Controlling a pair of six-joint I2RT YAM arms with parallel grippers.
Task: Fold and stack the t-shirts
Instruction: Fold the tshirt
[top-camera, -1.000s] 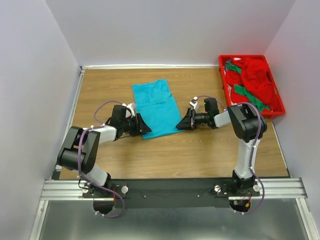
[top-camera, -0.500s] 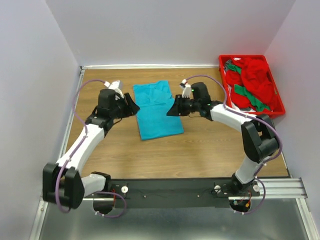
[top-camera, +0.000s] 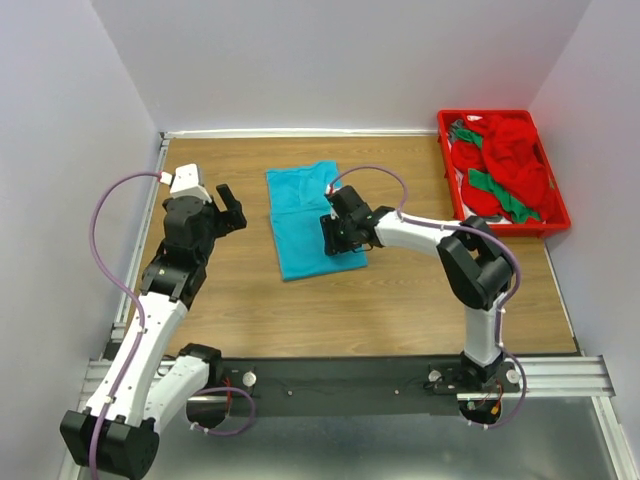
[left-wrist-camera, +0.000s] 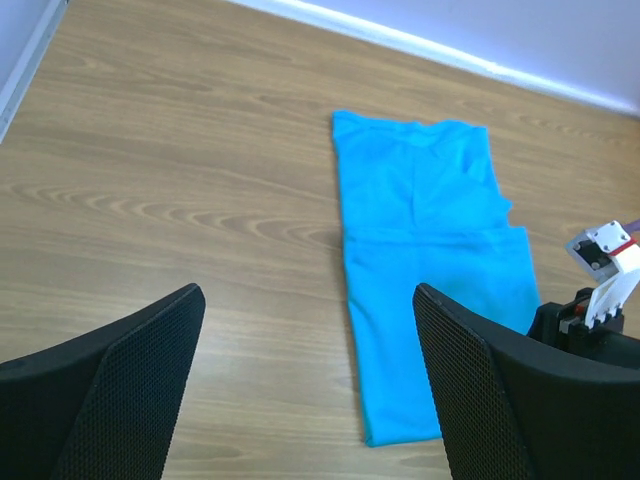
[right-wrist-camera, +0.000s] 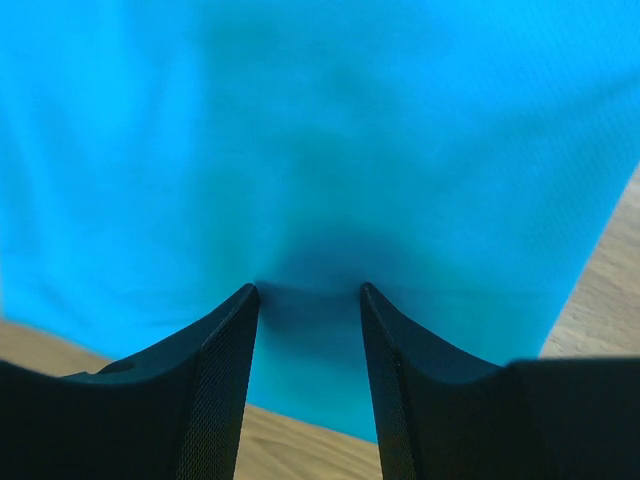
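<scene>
Top view: a teal t-shirt (top-camera: 305, 215), smooth cloth folded into a long rectangle, lies mid-table on the wood-grain table (top-camera: 400, 300). Red and green shirts (top-camera: 505, 165) sit crumpled in a red plastic tray (top-camera: 500, 113) at 2 o'clock.

Left wrist view: the left gripper (left-wrist-camera: 310, 390), raised at the shirt's 9 o'clock, spreads its mesh-textured fingers (left-wrist-camera: 130, 380) wide and holds nothing.

Right wrist view: the right gripper (right-wrist-camera: 308, 295), jaws parted, presses its tips into the teal cloth and dimples it.

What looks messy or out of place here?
Only the red and green shirts, heaped crumpled in the red tray at the far right. The teal shirt lies flat and folded, slightly askew.
</scene>
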